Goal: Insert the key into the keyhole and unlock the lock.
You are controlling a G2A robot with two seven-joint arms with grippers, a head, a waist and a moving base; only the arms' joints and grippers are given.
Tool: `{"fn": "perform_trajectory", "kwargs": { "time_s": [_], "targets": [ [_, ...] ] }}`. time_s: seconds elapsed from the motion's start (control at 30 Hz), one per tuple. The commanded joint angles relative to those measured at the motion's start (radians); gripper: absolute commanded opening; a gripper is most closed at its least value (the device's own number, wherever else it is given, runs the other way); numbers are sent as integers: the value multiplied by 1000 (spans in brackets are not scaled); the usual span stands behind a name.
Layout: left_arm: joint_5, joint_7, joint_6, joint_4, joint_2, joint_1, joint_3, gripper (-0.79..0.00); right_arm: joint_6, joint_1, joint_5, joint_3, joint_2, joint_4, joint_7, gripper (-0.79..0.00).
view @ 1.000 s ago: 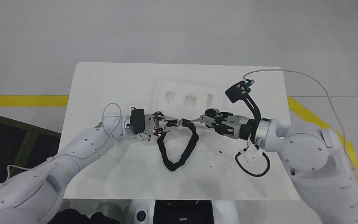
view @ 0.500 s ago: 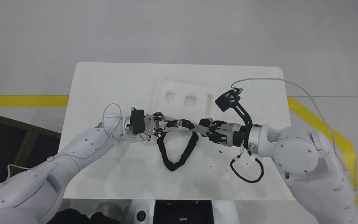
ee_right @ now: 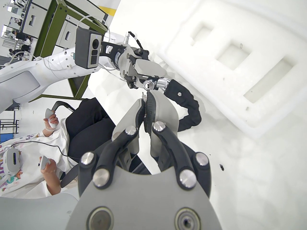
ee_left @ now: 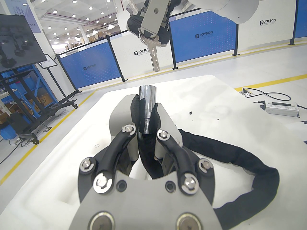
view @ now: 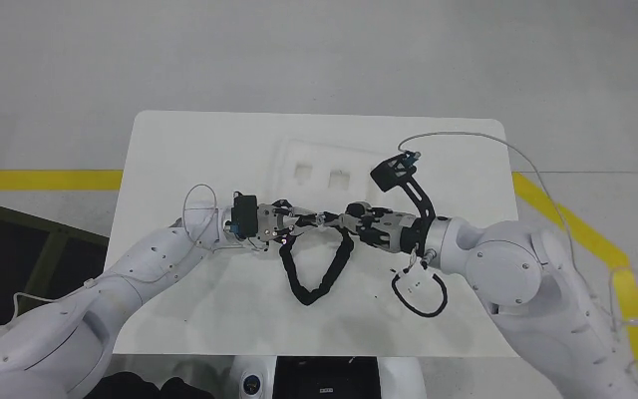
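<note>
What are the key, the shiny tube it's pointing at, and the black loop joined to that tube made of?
Key: metal, silvery with a dull sheen and a dimpled blade.
Lock cylinder: polished metal, probably chromed, since it mirrors its surroundings.
Black loop: looks like a woven fabric sleeve, matte and wrinkled, likely covering a chain or cable that cannot be seen.

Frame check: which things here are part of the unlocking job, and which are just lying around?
Job: key, clamped in the right gripper; lock cylinder, clamped in the left gripper; its black sleeved chain, looped in the air over the table.
Lying about: white foam tray; black specks on the table; power brick off the table.
</note>
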Motion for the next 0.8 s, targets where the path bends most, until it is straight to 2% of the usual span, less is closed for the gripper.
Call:
{"fn": "perform_trajectory", "kwargs": {
  "time_s": [0.0,0.77],
  "targets": [
    [0,0,0,0,0,0,0,-785,0,1,3,-5,-1,4,-6,-785],
    [0,0,0,0,0,0,0,-785,29,12,-28,-42,-17,33,-56,-785]
  ]
}}
